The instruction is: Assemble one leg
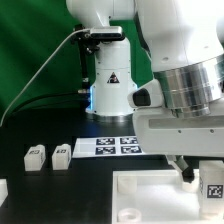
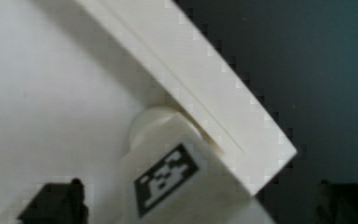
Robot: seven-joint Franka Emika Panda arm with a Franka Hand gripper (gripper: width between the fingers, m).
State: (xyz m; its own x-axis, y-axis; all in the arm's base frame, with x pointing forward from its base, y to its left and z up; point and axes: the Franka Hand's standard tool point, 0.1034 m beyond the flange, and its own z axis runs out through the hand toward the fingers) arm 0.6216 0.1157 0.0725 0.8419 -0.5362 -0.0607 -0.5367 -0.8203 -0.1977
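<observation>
Black table [image 1: 40, 185], green backdrop [image 1: 30, 50]. Leg [image 2: 167, 172] against tray [image 2: 69, 110] corner wall: white, stubby, tag showing. Gripper [image 2: 197, 203] fingers apart, not touching leg.

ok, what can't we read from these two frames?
- Exterior view: only one pincer finger in view, the other past the right edge; leg cut by that view's right edge.
- Wrist view: blurred; leg overlaps part of the white panel, so seating is unreadable.
- Wrist view: fingertips cropped by the frame edge.

White leg [image 2: 153, 130], black-and-white square marker [image 2: 167, 175] on face. White tray-like piece [image 1: 150, 200]. Black table [image 1: 90, 185]. Green backdrop [image 1: 25, 40]. White marker board [image 1: 118, 154], black tags [image 1: 107, 142]. White arm [image 1: 180, 30].
</observation>
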